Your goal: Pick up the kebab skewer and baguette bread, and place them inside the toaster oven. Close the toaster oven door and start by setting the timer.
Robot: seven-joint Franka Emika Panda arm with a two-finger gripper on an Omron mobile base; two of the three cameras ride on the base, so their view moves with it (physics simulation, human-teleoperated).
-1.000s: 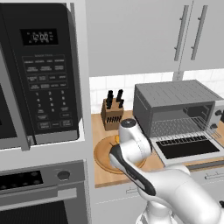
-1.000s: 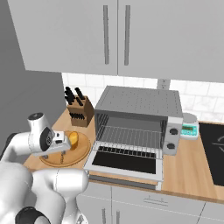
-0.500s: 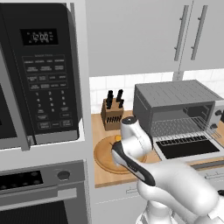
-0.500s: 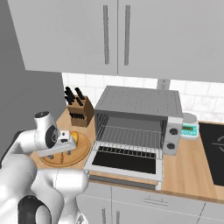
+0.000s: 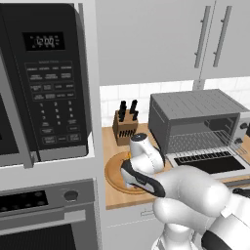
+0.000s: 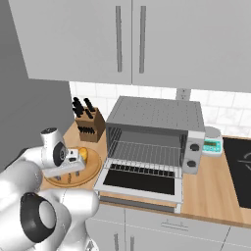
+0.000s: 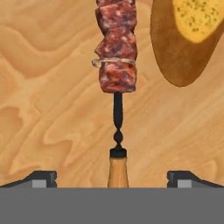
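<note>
In the hand view the kebab skewer (image 7: pixel 116 48) lies on a round wooden board (image 7: pixel 48 100), its reddish-brown meat chunks away from me and its wooden handle end down between my fingertips. My gripper (image 7: pixel 113 179) hovers just over that handle, open, with a dark fingertip (image 7: pixel 41 178) out on each side and nothing held. The golden baguette bread (image 7: pixel 192 35) lies beside the skewer on the same board, also seen as a yellow lump (image 6: pixel 83 154) by my hand. The toaster oven (image 6: pixel 157 122) stands right of the board, its door (image 6: pixel 142 179) dropped open and the wire rack bare.
A knife block (image 6: pixel 90 127) stands behind the board (image 5: pixel 114 171) by the wall. A big black microwave (image 5: pixel 44 83) fills the left. A small digital scale (image 6: pixel 213 142) and a dark cooktop (image 6: pixel 240 166) sit right of the oven, whose knobs (image 6: pixel 193 147) are on its right side.
My hand has sunk a little closer to the board over the skewer. The jaws have stayed open and the food has not moved.
</note>
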